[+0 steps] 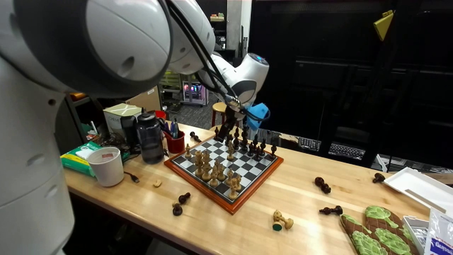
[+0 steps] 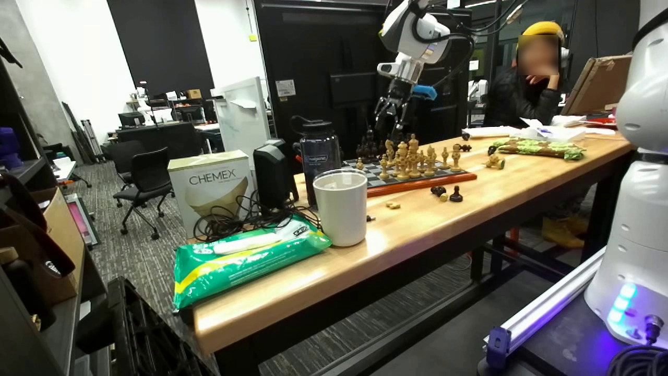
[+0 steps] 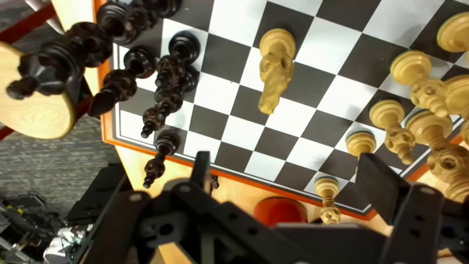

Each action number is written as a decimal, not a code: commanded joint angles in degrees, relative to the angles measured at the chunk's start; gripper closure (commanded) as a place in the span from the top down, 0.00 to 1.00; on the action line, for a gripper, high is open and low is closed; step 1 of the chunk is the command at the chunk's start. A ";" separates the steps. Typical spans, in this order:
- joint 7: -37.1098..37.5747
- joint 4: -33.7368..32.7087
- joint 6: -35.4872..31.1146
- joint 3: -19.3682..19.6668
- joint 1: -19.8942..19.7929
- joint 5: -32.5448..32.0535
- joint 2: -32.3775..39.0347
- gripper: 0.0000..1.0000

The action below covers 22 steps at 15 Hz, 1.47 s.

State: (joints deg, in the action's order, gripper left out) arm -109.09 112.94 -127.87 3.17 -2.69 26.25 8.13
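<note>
Tool (image 3: pixel 289 178) released, fingers (image 3: pixel 377 185) spread apart; in both exterior views hangs at far side of chessboard (image 1: pixel 256 183), near upright dark pieces (image 1: pixel 244 138) there. One light piece (image 3: pixel 276 68) stands mid-board; other light pieces (image 1: pixel 206 173) stand toward near edge. In exterior view, red cup (image 1: pixel 176 144), dark bottle (image 1: pixel 149 138) left of chessboard; loose dark piece (image 1: pixel 322 185) lies right, on bench (image 1: pixel 297 177).

Grey carpeted floor (image 2: pixel 146 256), white wall (image 2: pixel 88 62), black panel (image 2: pixel 162 47), black office chairs (image 2: pixel 148 175), whiteboard (image 2: pixel 237 133), round wooden stool (image 1: pixel 219 107), glare on light-wood table (image 1: pixel 293 184).
</note>
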 commanded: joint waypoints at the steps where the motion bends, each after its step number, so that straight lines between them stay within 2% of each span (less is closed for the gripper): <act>1: 15.21 1.10 -5.53 -1.48 2.50 -14.02 -2.85 1.00; 4: 29.79 1.07 -8.54 -1.72 3.49 -24.98 -2.90 1.00; 5: 34.64 0.86 -8.45 0.61 5.98 -28.04 -2.83 1.00; 10: 58.16 -0.79 -3.27 3.09 9.45 -42.59 -2.33 1.00; 11: 51.61 -0.23 -6.15 -0.54 5.25 -38.84 -1.55 1.00; 16: 52.78 -0.25 -5.91 -1.47 4.43 -39.48 -1.21 1.00; 19: 61.63 -0.91 -9.21 -1.24 4.57 -42.65 -0.19 1.00; 22: 68.72 -1.89 -9.58 -1.51 4.69 -43.57 0.59 1.00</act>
State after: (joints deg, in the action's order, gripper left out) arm -46.85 112.37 -136.80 2.65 2.44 -15.09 7.97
